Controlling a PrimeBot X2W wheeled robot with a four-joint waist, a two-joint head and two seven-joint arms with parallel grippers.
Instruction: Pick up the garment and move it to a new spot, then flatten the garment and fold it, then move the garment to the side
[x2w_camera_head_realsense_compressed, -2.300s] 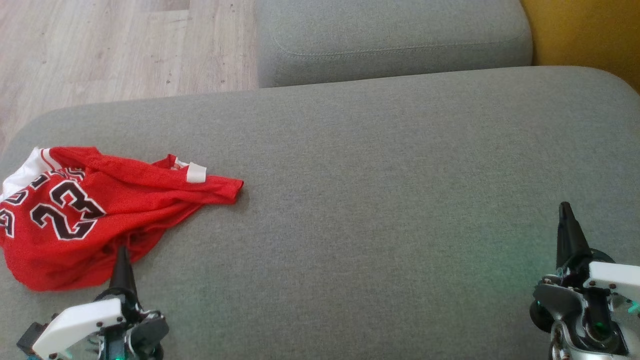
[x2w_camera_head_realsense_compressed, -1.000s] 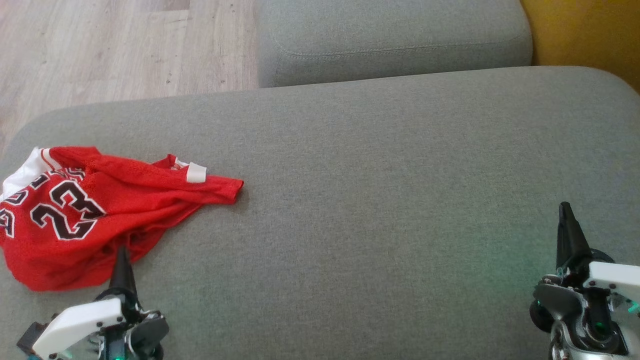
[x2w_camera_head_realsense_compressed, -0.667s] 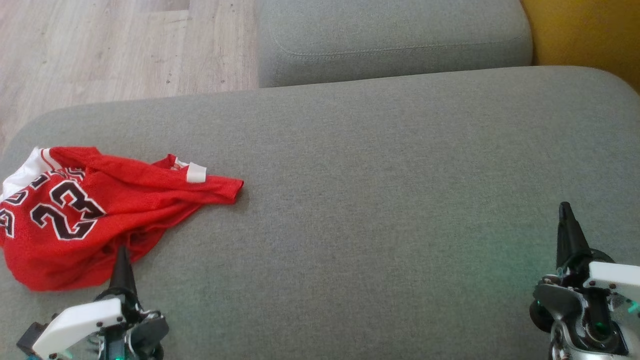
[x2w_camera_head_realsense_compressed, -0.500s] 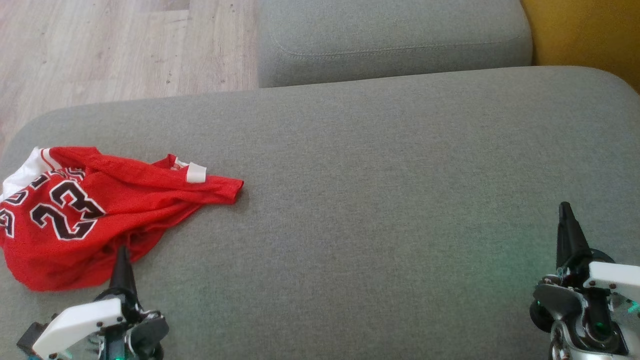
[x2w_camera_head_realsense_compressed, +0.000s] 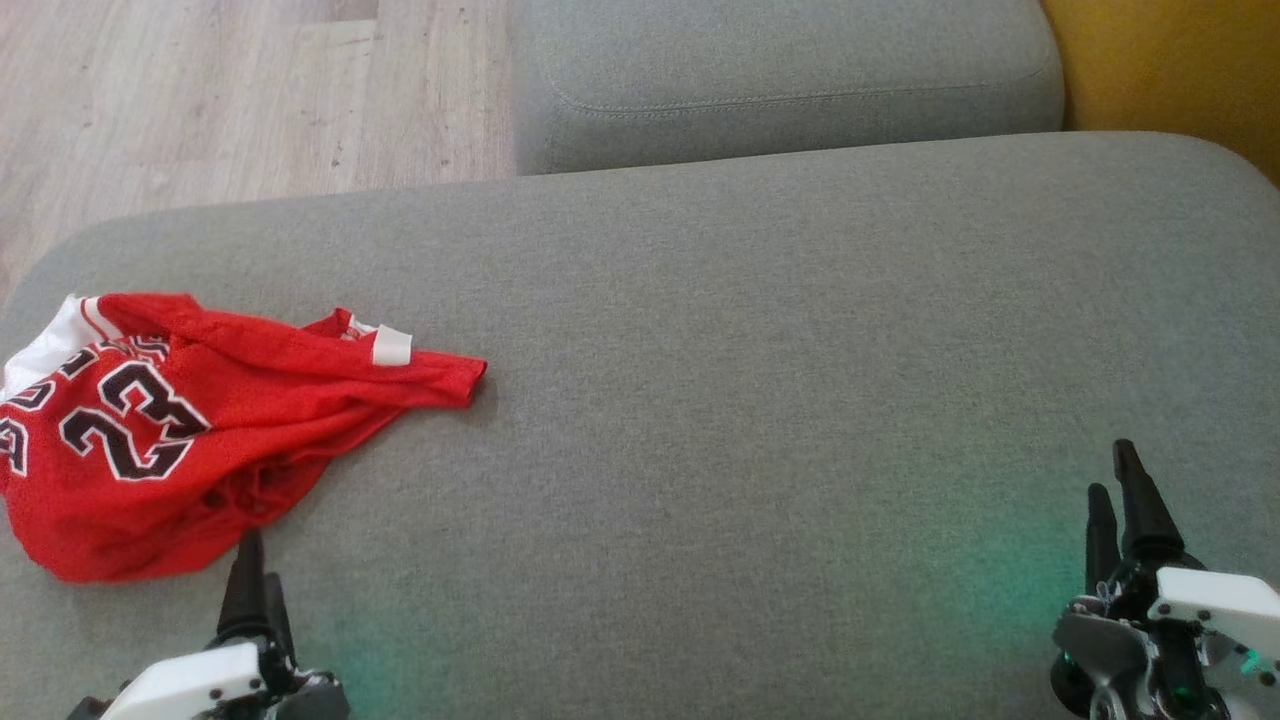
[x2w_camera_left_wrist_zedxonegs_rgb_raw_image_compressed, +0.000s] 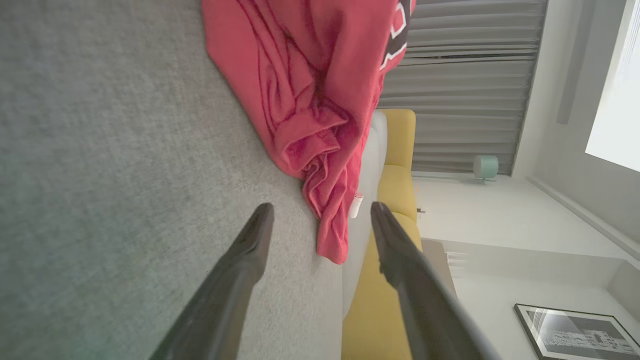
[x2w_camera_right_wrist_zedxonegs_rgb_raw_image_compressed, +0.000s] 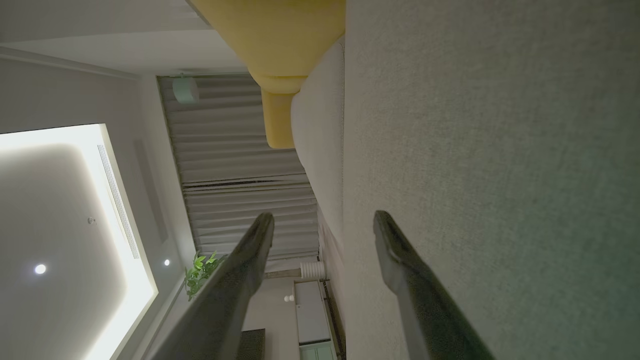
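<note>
Fingers (x2w_camera_left_wrist_zedxonegs_rgb_raw_image_compressed: 240, 270) of left gripper (x2w_camera_left_wrist_zedxonegs_rgb_raw_image_compressed: 320, 207) and right gripper (x2w_camera_right_wrist_zedxonegs_rgb_raw_image_compressed: 324, 216) stand spread and empty, pointing forward at the front edge of the grey woven cushion (x2w_camera_head_realsense_compressed: 750, 350) — the crumpled red mesh garment (x2w_camera_head_realsense_compressed: 150, 430) lies at its left edge.

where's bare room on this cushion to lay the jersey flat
Bare grey cushion from the red jersey across to the right gripper, up to the back cushion. Crowded at the left end: jersey, left gripper beside it.

Shirt (x2w_camera_head_realsense_compressed: 300, 390): thin red cloth, matt, creased. Number (x2w_camera_head_realsense_compressed: 140, 420) on it: smooth print. Sofa (x2w_camera_head_realsense_compressed: 750, 350): grey woven cloth, matt, bit rough. Floor (x2w_camera_head_realsense_compressed: 200, 90): pale wood, smooth. Left gripper (x2w_camera_head_realsense_compressed: 258, 565), right gripper (x2w_camera_head_realsense_compressed: 1110, 468): dark matt fingers (x2w_camera_left_wrist_zedxonegs_rgb_raw_image_compressed: 235, 285), smooth white plastic cover (x2w_camera_head_realsense_compressed: 1215, 595). Chair (x2w_camera_head_realsense_compressed: 1180, 70): yellow cloth, matt.
</note>
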